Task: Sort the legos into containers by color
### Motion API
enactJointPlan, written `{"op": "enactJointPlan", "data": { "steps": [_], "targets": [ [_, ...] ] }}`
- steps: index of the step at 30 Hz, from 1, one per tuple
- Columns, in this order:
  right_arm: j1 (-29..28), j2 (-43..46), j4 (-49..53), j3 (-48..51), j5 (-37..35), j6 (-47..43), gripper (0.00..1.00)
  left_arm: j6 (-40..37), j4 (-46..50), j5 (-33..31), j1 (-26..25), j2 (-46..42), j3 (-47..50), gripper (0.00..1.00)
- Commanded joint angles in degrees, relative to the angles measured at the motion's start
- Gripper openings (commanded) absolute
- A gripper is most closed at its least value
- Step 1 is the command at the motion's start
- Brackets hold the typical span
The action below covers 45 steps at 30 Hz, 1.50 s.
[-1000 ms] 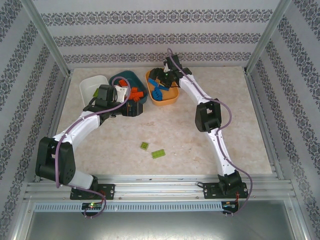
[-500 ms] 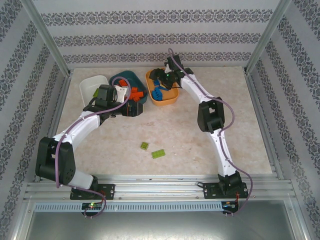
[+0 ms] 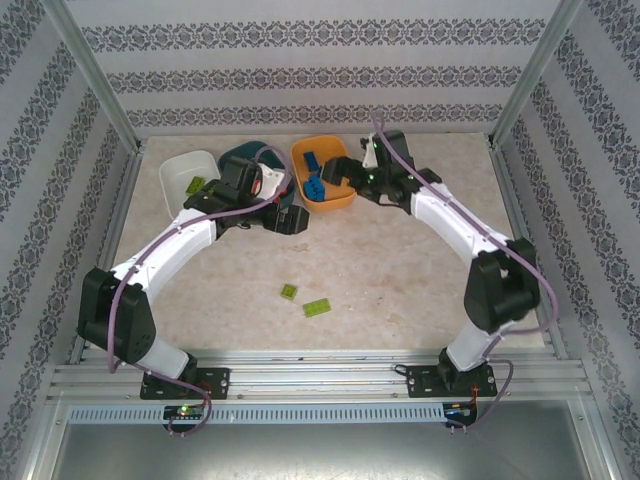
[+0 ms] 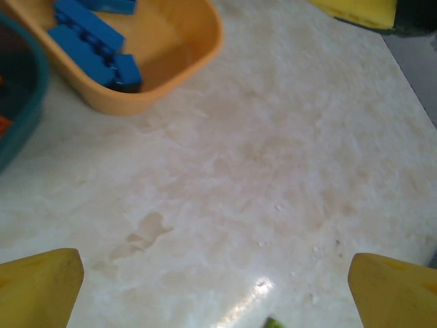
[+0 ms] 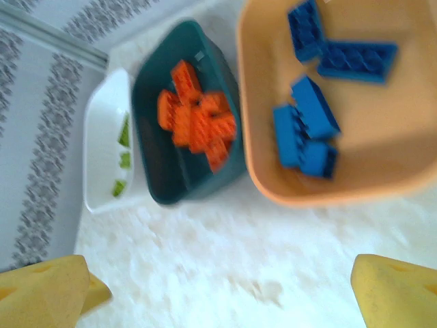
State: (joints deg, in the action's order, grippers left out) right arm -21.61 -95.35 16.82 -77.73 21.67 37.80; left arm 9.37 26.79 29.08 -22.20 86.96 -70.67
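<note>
With left hand (image 4: 217, 290) and right hand (image 5: 218, 290) both wide open and empty by the tubs (image 3: 345, 200) at upper centre, I'd worry both dive for the green legos (image 3: 318, 308) mid-frame and collide.

Desk (image 3: 400, 250) is beige marbled laminate. On my left wrist feed I get a faint darker stain (image 4: 140, 236) and a small glare spot (image 4: 261, 285). Striped patterned wallpaper (image 3: 320, 80) on three sides. Left aluminium post (image 3: 92, 70), right aluminium post (image 3: 535, 70). Slotted rails (image 3: 320, 375) along the near edge, perforated strip (image 3: 300, 412) below, then grey sheet metal (image 3: 300, 450).
</note>
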Motion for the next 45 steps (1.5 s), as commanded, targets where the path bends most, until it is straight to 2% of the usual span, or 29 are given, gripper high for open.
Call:
{"op": "enactJointPlan", "data": {
  "steps": [1,10,14,20,29,37,45],
  "targets": [
    [0.16,7.37,-0.3,10.31,-3.18,-2.55,0.98,0.27,9.18,-2.53,-0.63,-1.31,-0.21,1.0],
    [0.34,27.58,3.98,28.98,-3.47,-3.18,0.98,7.37,12.6,-6.92,-7.06,-7.92,8.52,1.0],
    [-0.07,32.15,4.57,34.07,-1.52,-2.05,0.98,9.78,11.4,-8.66,-9.73,-9.92,13.81,1.0],
    [-0.8,36.39,5.5,38.97,-0.62,-0.83,0.98,10.56,11.87,-12.84,-11.79,-9.86,16.79,0.98],
    [-2.83,36.83,3.87,42.4,-0.86,0.25,0.98,11.77,10.29,-15.81,-13.58,-6.86,17.25,0.94],
    [-3.45,32.51,1.56,41.44,-0.47,0.74,0.98,13.49,7.68,-16.61,-16.06,-0.5,16.2,0.82],
    [-4.08,30.02,1.03,40.8,-0.52,0.45,0.98,13.88,7.76,-20.37,-18.53,5.06,13.4,0.75]
  ]
}}
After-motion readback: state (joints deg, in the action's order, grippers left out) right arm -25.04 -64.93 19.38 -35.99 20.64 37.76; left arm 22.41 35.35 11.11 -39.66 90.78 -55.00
